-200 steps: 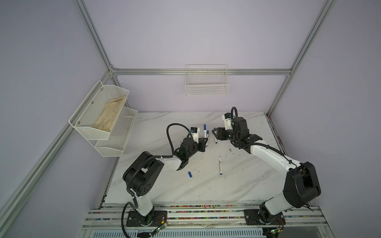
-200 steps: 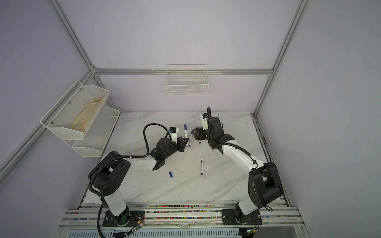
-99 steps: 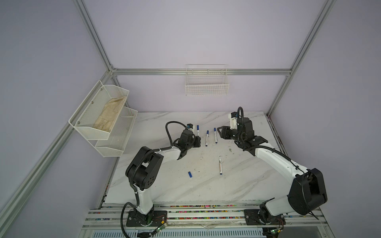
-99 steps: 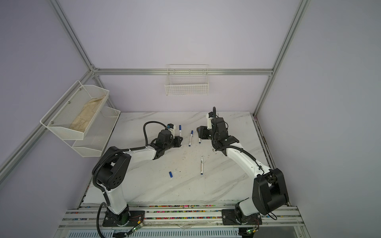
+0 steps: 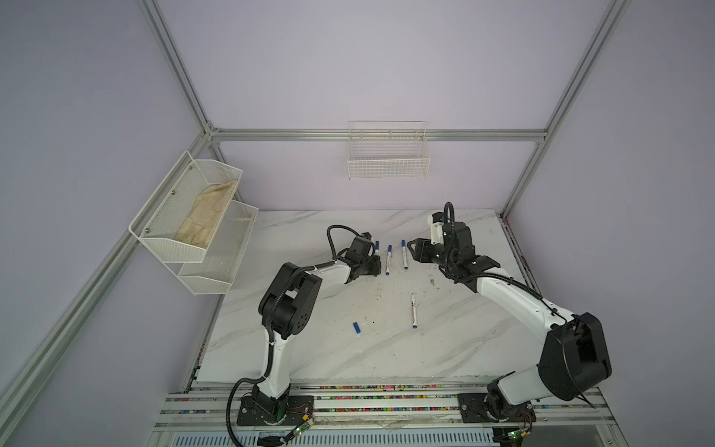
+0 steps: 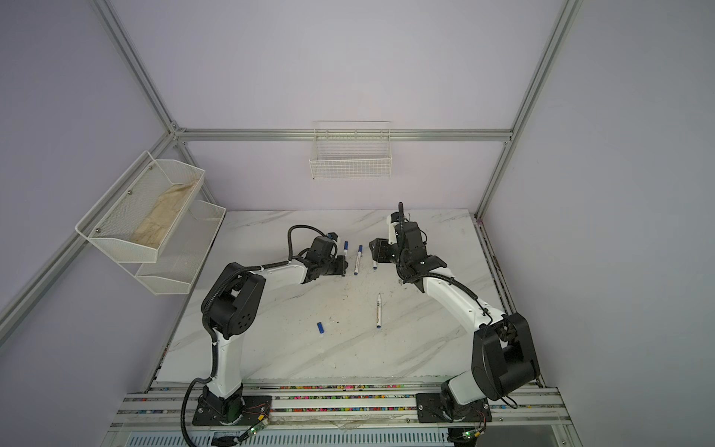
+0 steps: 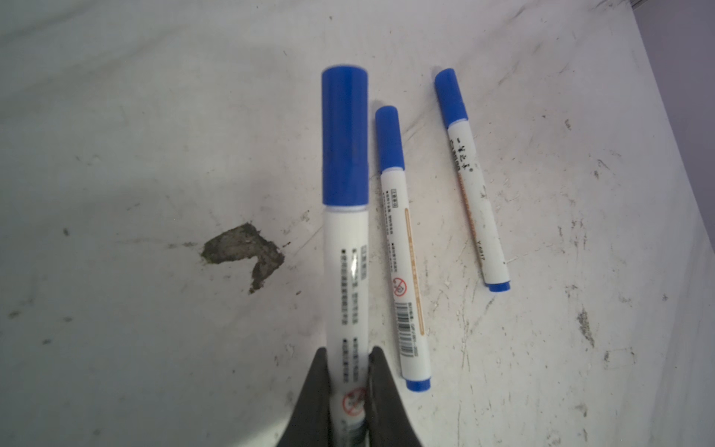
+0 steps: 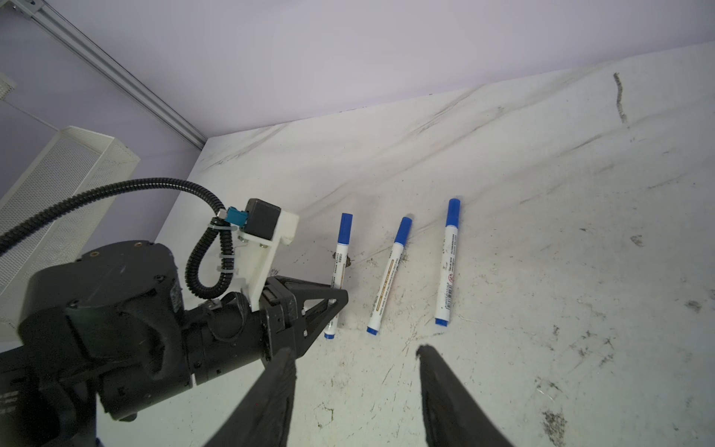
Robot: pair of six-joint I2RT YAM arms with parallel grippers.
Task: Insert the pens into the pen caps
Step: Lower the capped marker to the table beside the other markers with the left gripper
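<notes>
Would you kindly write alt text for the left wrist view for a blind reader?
The left gripper is shut on the barrel of a capped white pen. Two more capped pens lie beside it on the scuffed white table.

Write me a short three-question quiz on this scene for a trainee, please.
1. How many pens wear a cap?
2. True or false: the right fingers are closed on a pen.
3. What do the left fingers grip? A. the loose cap B. a capped pen C. the bare pen

Key:
1. Three, in a row at the back. The fourth pen lies bare, and its cap lies loose, apart from it.
2. False. They stand open and empty.
3. B.
</notes>
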